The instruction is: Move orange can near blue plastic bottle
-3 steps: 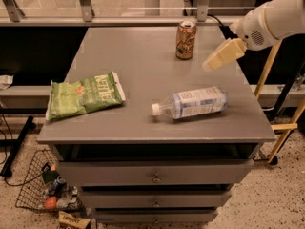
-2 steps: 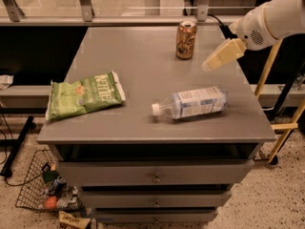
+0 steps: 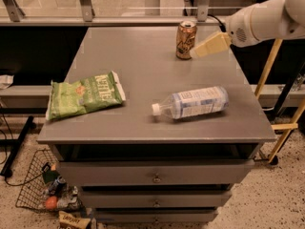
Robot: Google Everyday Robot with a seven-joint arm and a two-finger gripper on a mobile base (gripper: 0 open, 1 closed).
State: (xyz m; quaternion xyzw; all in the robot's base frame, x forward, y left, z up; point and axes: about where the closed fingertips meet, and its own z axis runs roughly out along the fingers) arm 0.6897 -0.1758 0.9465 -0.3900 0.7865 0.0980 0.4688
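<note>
The orange can stands upright near the far edge of the grey table, right of centre. The blue plastic bottle lies on its side near the front right, white cap pointing left, well apart from the can. My gripper reaches in from the right on a white arm. Its cream tip is to the right of the can, at about the height of its top, not touching it. It holds nothing that I can see.
A green chip bag lies flat at the front left of the table. Drawers are below the tabletop. A wire basket with clutter sits on the floor at the lower left. A wooden easel leg stands at the right.
The gripper has moved left, narrowing the gap to the can's right side. The can, bottle and chip bag have not moved.
</note>
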